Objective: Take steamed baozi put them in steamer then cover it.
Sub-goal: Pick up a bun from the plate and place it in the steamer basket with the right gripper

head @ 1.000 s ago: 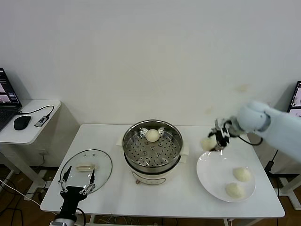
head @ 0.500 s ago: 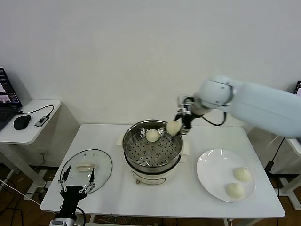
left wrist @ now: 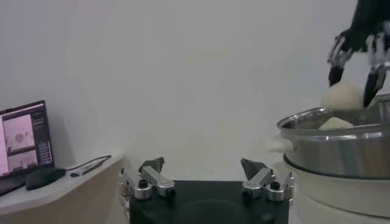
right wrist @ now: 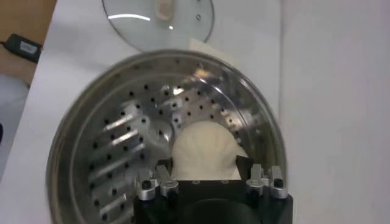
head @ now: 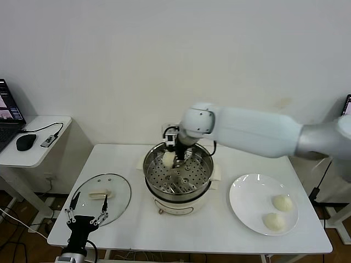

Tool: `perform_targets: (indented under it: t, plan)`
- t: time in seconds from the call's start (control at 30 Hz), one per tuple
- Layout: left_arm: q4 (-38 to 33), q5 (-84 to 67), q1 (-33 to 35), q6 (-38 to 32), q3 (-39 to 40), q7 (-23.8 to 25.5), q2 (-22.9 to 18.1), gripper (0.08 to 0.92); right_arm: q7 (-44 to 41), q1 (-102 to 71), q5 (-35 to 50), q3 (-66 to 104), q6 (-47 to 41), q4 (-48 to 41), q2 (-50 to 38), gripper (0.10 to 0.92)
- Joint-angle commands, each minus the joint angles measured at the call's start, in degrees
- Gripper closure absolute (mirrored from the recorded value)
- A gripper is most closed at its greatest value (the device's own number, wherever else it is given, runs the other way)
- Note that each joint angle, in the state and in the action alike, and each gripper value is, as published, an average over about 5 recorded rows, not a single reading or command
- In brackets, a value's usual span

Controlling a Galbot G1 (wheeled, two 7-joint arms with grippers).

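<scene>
1. My right gripper [head: 173, 156] hangs over the far side of the steamer [head: 177, 174], reached across from my right, and its jaws are clamped on one steamed baozi [head: 168, 159].
2. From my right wrist, that bun [right wrist: 204, 150] sits between my two fingers [right wrist: 159, 180], directly above the perforated tray [right wrist: 116, 152], with the steel wall curving around it.
3. In the left wrist view a second pale bun [left wrist: 336, 123] shows just over the steamer's rim, lying inside the pot below the one I hold.
4. Two more baozi rest on the white plate [head: 247, 205] to my right of the steamer: one farther back [head: 282, 203], one nearer me [head: 272, 221], close together but apart.
5. The cover [head: 101, 199] lies flat on the white table [head: 181, 233] to my left of the steamer, its cream handle [head: 100, 193] facing up; the steamer stands open.
6. My left gripper [head: 86, 212] waits raised at the table's near edge, just in front of the cover, its jaws spread wide and holding nothing.
7. Off to my far left, a small side table [head: 30, 159] carries a laptop [head: 6, 118] and a black mouse [head: 25, 142].
</scene>
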Motion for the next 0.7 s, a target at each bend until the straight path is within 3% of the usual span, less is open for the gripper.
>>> perform_targets:
  t: [0.03, 0.43, 0.7]
  plan:
    - [0.07, 0.00, -0.08, -0.06, -0.01, 0.00, -0.02, 0.177, 2.07, -3.95, 1.04, -0.22, -1.40, -5.16, 6.71, 0.381]
    - [-0.23, 0.20, 0.03, -0.28, 0.09, -0.01, -0.26, 0.177, 2.82, -6.64, -0.53, 0.60, -1.18, -7.81, 6.91, 0.371]
    - [-0.31, 0.42, -0.04, -0.24, 0.18, 0.06, -0.20, 0.177, -2.06, -0.52, -1.98, 1.58, -0.53, -2.21, 1.04, 0.213]
